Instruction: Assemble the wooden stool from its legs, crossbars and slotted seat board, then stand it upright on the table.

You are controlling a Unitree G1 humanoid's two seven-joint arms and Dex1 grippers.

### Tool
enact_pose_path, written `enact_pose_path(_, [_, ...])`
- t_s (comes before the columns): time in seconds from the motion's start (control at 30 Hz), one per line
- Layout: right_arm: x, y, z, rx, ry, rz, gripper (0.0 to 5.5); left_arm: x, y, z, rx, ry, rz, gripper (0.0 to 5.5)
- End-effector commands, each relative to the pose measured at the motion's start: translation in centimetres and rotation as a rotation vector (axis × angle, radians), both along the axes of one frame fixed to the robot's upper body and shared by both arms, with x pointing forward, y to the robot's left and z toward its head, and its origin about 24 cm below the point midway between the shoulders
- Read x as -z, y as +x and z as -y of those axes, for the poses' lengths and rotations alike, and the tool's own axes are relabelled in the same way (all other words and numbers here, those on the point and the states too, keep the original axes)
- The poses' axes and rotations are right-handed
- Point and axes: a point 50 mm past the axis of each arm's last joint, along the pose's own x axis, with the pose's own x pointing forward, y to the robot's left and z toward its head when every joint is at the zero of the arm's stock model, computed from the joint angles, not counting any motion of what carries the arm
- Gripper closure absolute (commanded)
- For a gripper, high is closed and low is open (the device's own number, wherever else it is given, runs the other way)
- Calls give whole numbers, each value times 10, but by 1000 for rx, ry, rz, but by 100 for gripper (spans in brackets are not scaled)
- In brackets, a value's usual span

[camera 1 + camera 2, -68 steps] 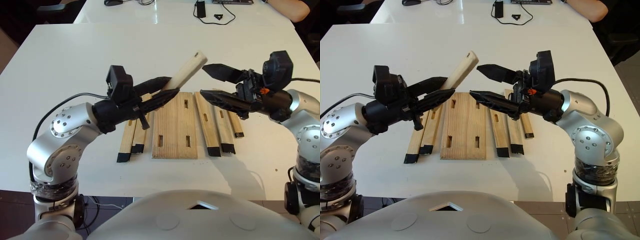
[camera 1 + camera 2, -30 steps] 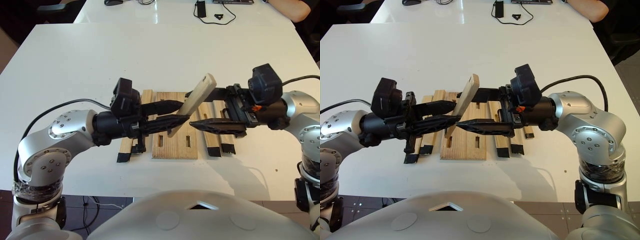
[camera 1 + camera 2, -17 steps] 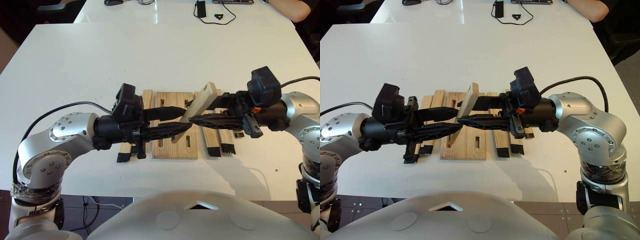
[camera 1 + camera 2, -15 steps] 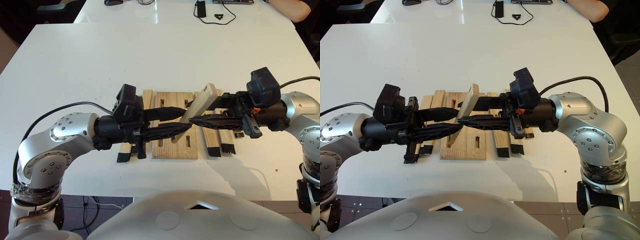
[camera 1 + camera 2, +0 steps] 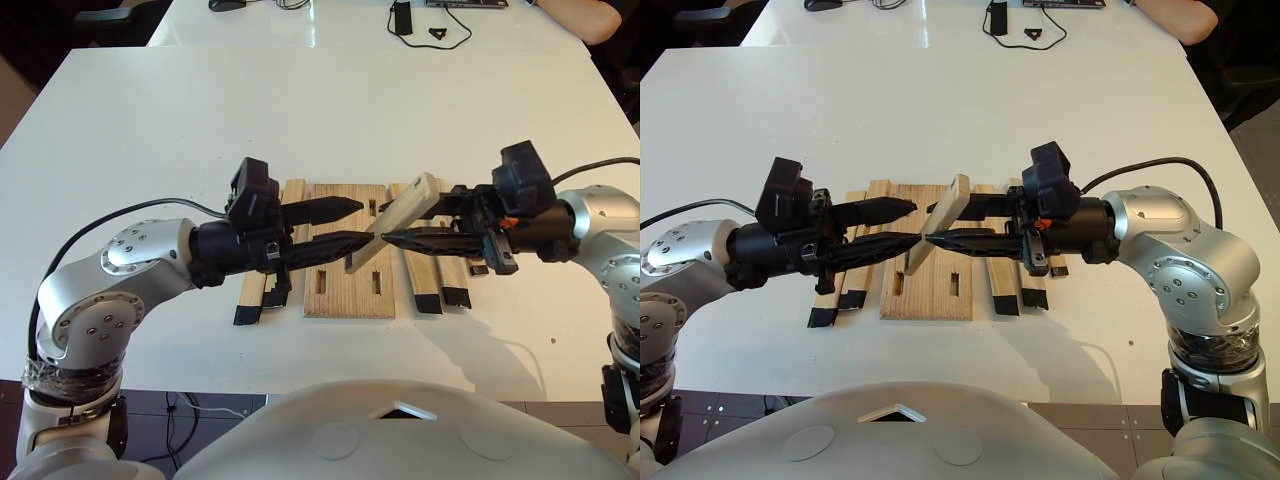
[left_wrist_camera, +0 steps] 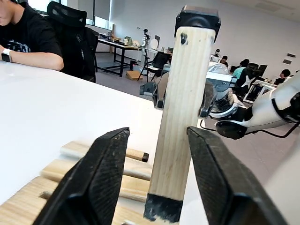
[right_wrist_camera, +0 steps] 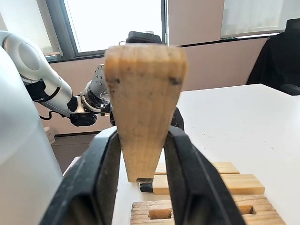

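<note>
Stool leg (image 5: 400, 212): tilted, lifted at frame centre over the slotted seat board (image 5: 345, 290).
Right gripper (image 7: 140, 154): clamped narrow on the leg's upper end.
Left gripper (image 6: 157, 136): spread wide, flanking the leg's dark-tipped lower end, with a gap on one side.
Loose legs and crossbars (image 5: 262, 280): flat in rows along both long sides of the board.
Table (image 5: 150, 130): front edge near the board's lower end, broad white surface toward upper frame and both sides.
</note>
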Motion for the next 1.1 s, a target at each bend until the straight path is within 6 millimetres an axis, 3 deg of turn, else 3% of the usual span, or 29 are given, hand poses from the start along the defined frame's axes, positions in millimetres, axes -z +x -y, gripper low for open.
enact_pose_path(0.03, [-7,19,16,116,-59,87,422,8,5,-3,-56,50,13,282])
enact_pose_path(0.17, [2,41,48,250,-269,195,422,19,5,-4,-89,92,16,282])
enact_pose_path(0.37, [27,59,83,260,-508,250,422,33,1,-3,-125,131,17,282])
enact_pose_path(0.8, [59,66,98,238,-613,267,422,37,-1,-4,-127,149,31,282])
enact_pose_path(1.1, [74,50,95,165,-619,206,422,37,-1,-5,-129,155,34,282])
